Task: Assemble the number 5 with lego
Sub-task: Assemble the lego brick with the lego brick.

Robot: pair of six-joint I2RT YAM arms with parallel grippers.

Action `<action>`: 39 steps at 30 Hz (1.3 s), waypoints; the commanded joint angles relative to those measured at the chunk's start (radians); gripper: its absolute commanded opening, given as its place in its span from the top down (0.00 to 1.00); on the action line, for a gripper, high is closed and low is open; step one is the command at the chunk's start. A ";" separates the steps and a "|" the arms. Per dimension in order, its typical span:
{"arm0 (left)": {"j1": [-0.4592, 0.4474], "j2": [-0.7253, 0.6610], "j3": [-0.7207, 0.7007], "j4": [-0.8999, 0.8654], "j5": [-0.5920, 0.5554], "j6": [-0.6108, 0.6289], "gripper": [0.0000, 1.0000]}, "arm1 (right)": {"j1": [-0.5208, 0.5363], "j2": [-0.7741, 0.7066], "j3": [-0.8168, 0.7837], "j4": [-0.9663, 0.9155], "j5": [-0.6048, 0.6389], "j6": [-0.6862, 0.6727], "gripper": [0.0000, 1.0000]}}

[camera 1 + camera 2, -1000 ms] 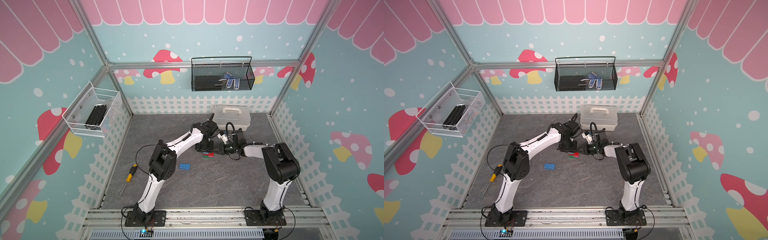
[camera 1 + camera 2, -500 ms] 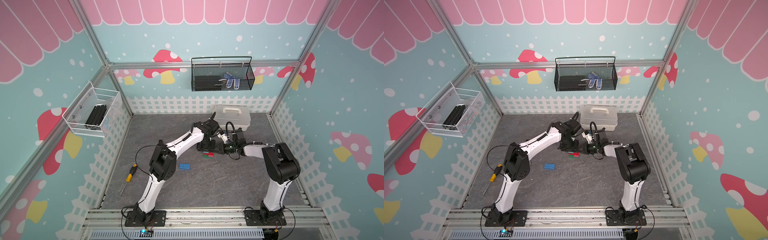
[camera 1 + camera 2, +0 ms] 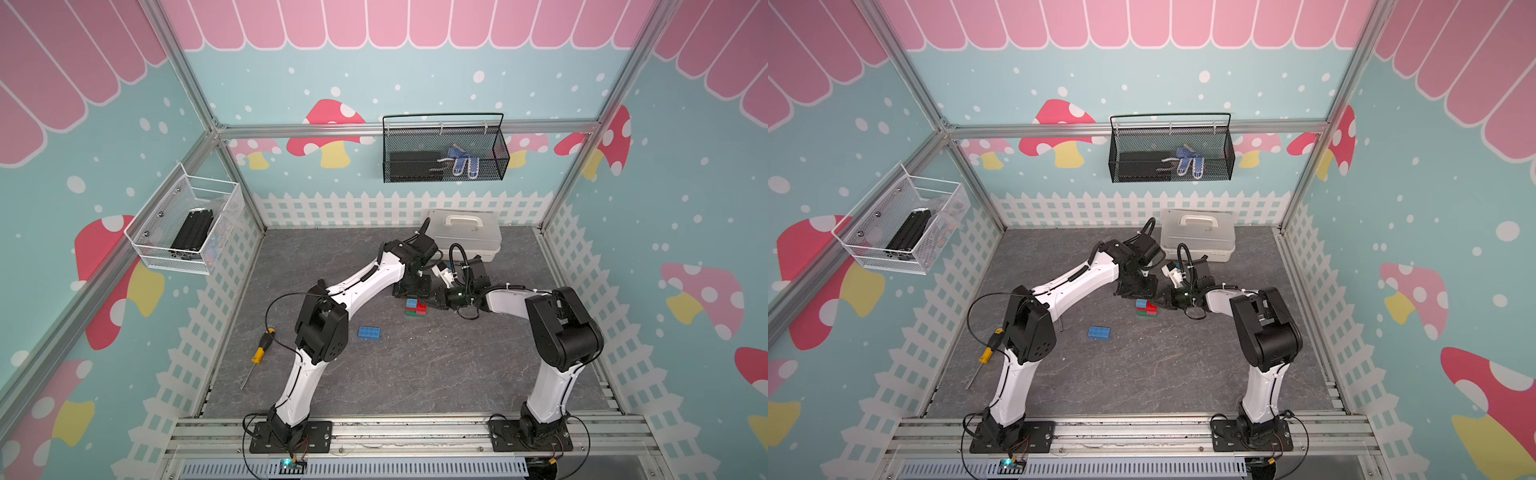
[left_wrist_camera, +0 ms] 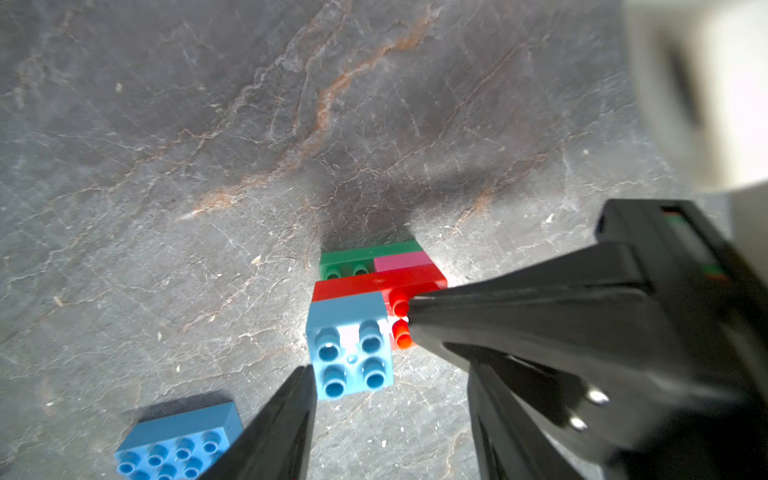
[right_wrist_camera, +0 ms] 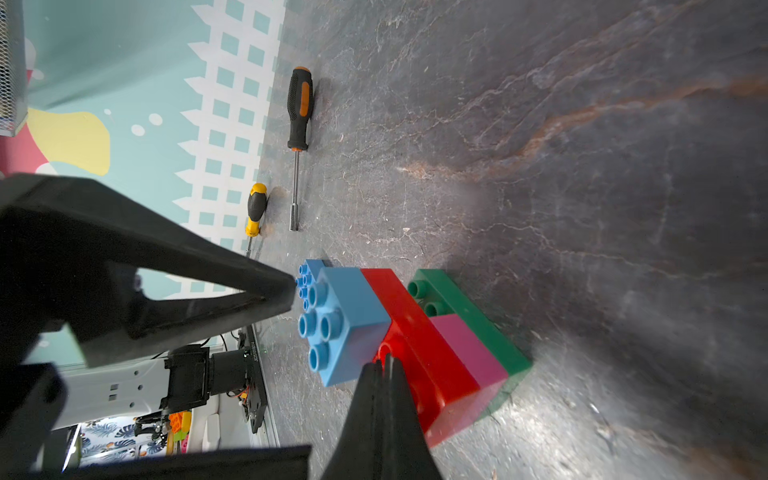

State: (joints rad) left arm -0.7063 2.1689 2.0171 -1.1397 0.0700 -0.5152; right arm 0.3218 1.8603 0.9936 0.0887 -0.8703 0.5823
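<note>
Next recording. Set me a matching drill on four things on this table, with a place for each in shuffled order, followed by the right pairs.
Things:
1. short blue brick
2. long blue brick
3. pink brick
4. yellow-handled screwdriver

Places:
A. between the red brick and the green brick
B. alone on the table, apart from the other bricks
C. near the table's left edge, far from every brick
D. on the red brick, between the fingers of the open left gripper

Pairs: 1-D, 2-B, 3-A, 4-C
</note>
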 commanded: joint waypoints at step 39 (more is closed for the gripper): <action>0.125 -0.422 -0.616 0.110 -0.100 0.034 0.30 | 0.019 -0.090 0.101 -0.211 0.066 -0.004 0.80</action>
State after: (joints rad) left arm -0.5861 1.7866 1.4284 -1.0557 -0.0086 -0.4896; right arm 0.3355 1.8111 1.0691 -0.0963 -0.8089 0.5838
